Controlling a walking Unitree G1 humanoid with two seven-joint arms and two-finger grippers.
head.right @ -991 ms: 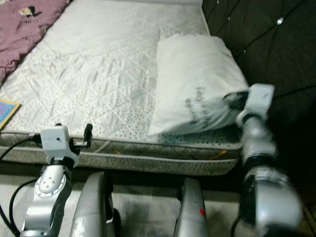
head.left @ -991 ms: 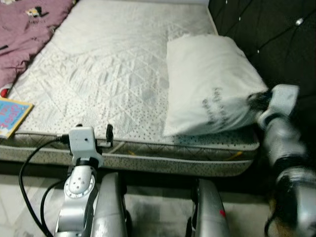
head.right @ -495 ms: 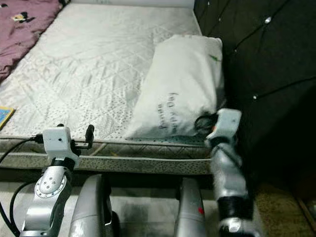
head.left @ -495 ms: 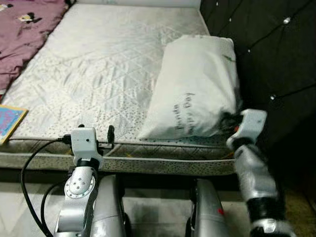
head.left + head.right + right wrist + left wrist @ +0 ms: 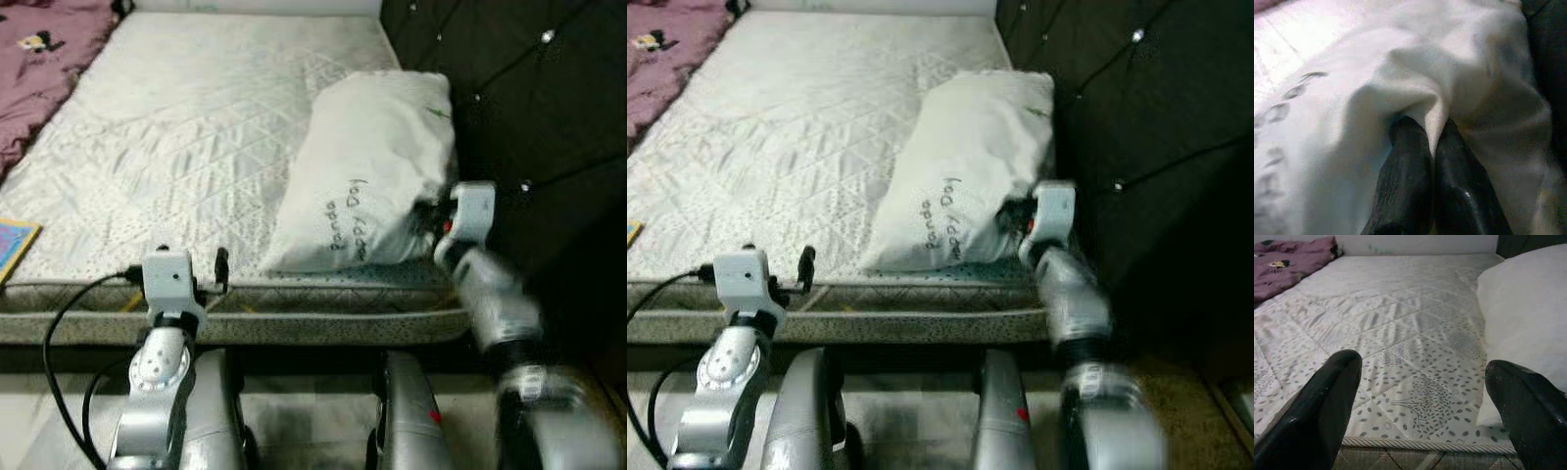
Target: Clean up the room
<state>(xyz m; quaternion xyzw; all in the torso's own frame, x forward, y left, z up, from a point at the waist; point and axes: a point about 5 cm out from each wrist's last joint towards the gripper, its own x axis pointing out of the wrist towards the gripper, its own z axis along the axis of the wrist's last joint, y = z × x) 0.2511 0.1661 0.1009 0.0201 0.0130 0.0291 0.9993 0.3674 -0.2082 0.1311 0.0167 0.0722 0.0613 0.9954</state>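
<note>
The white pillow (image 5: pixel 377 171) lies at two o'clock on the bare mattress (image 5: pixel 186 147), against the dark headboard (image 5: pixel 529 108). The right gripper (image 5: pixel 1431 147) pinches a fold of its near corner. The left gripper (image 5: pixel 1420 396), fingers spread, hovers at seven o'clock.

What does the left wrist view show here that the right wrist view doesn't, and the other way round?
Left wrist view: the left tool, fingers wide apart, at the bed's near edge; open mattress; purple blanket at the far corner.

Right wrist view: the right tool, fingers together, pinching a fold of the pillow; dark headboard beside it.

Both: the white pillow and some mattress.
</note>
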